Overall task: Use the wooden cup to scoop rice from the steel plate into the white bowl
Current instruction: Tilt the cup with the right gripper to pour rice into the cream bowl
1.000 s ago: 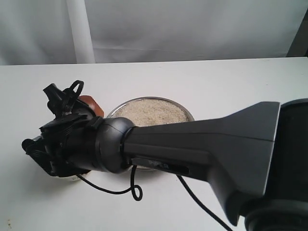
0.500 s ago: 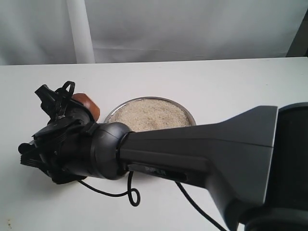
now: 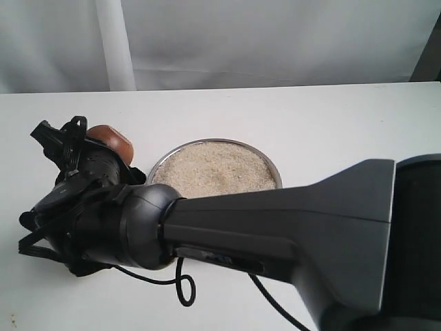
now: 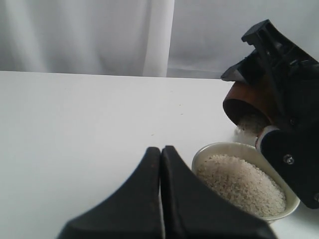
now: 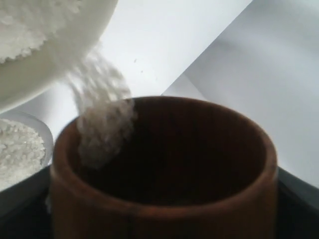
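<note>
white table (image 3: 331, 117), pale curtain backdrop (image 3: 275, 41), white upright post behind (image 3: 114, 45)

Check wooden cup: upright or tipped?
Tipped: wooden cup mouth angled down over the white bowl, rice spilling from its rim.

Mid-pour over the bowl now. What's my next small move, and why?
Probably hold this tilt until the stream stops: rice is falling from the tipped wooden cup into the white bowl, and the cup's inside looks mostly dark, so little remains. The bowl is only partly filled, but tipping faster risks spills.
</note>
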